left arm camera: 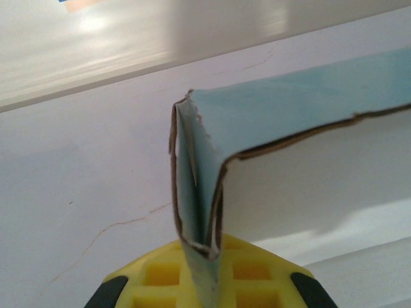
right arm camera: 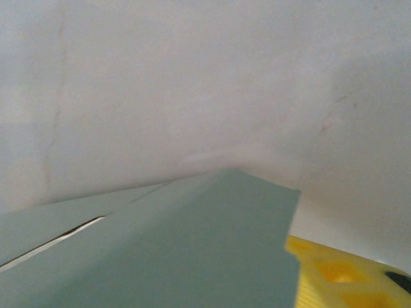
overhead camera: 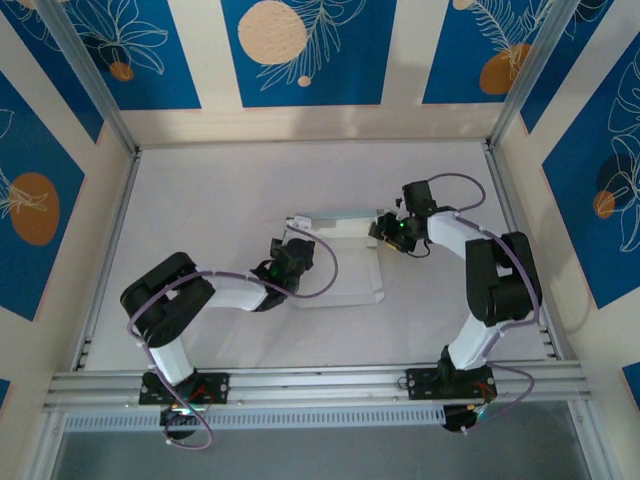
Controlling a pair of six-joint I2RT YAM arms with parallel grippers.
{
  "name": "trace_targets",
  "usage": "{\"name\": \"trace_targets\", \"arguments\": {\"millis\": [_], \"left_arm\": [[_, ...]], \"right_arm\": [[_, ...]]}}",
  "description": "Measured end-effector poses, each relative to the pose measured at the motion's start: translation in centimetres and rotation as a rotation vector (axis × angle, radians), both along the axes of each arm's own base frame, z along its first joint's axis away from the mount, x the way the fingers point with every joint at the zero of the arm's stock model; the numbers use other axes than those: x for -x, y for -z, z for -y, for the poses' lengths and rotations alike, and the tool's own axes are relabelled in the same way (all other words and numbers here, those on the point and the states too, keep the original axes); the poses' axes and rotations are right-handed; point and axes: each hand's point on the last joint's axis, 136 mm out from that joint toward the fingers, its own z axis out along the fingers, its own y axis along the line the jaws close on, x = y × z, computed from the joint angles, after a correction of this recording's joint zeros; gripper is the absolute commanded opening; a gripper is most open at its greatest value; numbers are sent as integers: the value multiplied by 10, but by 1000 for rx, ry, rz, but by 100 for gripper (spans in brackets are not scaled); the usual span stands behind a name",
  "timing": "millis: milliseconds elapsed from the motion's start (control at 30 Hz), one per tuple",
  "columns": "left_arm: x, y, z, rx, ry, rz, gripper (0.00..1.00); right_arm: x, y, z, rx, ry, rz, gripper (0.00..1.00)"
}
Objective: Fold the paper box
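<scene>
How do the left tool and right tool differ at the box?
The left tool is shut, pinching a folded-up flap at the box's far left corner; whether the right tool grips is unclear, since card hides most of it. The left tool reaches in from the left, the right tool from the right. Both show yellow pads and sit at the box's far edge.

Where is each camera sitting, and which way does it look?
Top camera: above and behind the arms, looking down at the table, the paper box, both arms, left claw and right claw.
Left wrist camera: on the left arm, looking along its yellow fingers, shut on a box flap.
Right wrist camera: on the right arm, looking over the box's card; one yellow finger shows.
All three share the paper box.
</scene>
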Motion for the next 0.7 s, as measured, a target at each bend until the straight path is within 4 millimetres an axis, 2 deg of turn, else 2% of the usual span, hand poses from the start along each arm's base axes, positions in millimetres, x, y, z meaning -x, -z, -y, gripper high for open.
{"name": "trace_targets", "arguments": {"millis": [233, 333, 467, 567, 700], "left_arm": [[0, -8, 2, 49, -3, 15, 0], [0, -6, 2, 68, 0, 16, 0], [0, 9, 3, 74, -5, 1, 0], [0, 26, 4, 70, -5, -29, 0], [-1, 32, 5, 93, -14, -32, 0]], "right_arm": [[22, -21, 1, -97, 52, 130, 45], [25, -30, 6, -102, 79, 176, 40], [28, -43, 10, -112, 108, 234, 33], [27, -42, 10, -114, 121, 220, 30], [28, -28, 8, -87, 127, 162, 29]]}}
